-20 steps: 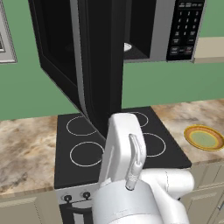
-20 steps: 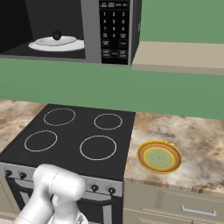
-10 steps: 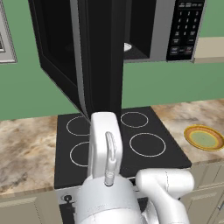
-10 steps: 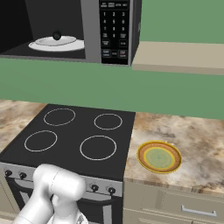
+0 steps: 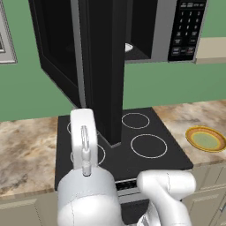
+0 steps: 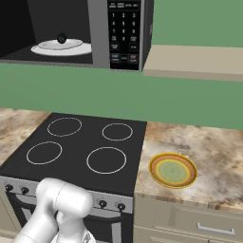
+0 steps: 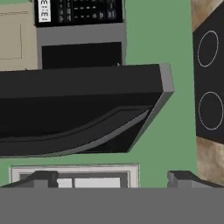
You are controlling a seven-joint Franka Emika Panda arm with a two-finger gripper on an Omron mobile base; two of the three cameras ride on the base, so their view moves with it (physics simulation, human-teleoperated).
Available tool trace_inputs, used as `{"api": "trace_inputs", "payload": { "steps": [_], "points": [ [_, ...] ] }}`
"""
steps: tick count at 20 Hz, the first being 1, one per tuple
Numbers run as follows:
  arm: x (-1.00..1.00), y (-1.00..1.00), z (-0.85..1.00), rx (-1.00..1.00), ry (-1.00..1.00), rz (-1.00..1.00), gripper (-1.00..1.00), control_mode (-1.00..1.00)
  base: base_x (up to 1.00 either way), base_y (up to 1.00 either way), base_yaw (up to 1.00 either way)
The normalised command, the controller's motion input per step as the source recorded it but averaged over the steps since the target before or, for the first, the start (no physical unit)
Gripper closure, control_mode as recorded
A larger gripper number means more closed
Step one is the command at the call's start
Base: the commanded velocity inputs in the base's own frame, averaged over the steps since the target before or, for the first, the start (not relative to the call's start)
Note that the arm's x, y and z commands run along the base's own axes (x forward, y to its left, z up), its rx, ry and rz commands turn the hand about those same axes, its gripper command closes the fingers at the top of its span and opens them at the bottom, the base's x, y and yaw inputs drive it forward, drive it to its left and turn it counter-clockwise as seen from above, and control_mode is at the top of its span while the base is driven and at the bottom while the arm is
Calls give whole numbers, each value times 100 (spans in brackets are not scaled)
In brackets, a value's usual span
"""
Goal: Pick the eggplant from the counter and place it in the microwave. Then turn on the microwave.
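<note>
The microwave (image 6: pixel 76 33) is hanging above the stove (image 6: pixel 80 152) with its door (image 5: pixel 99 66) swinging wide open toward the room. Inside, the eggplant (image 6: pixel 61 38) is sitting on a white plate (image 6: pixel 61 47) on the cavity floor, near the middle, dark and small against the plate. The keypad panel (image 6: pixel 124 31) is standing at the right side of the microwave front. In the hand view the tool (image 7: pixel 111 178) is facing the open door edge-on, its two fingertips (image 7: pixel 43 178) standing apart with nothing between them. On the surface (image 6: pixel 204 152) to the right of the stove, a yellow-rimmed green plate (image 6: pixel 172 170) is lying near the front edge.
</note>
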Motion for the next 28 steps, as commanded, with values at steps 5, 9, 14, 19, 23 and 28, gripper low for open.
{"api": "trace_inputs", "payload": {
  "steps": [5,9,14,19,23,28],
  "points": [
    [27,11,-4,0,9,3,-100,-100,0,0,0],
    [34,7,-4,0,14,5,-100,-100,0,0,0],
    [32,18,-3,0,13,4,-100,-100,0,0,0],
    [22,15,0,0,10,5,-100,-100,0,0,0],
    [0,-1,2,0,0,4,-100,-100,0,0,0],
    [-2,-3,1,-3,0,0,-100,-100,0,0,0]
  ]
}}
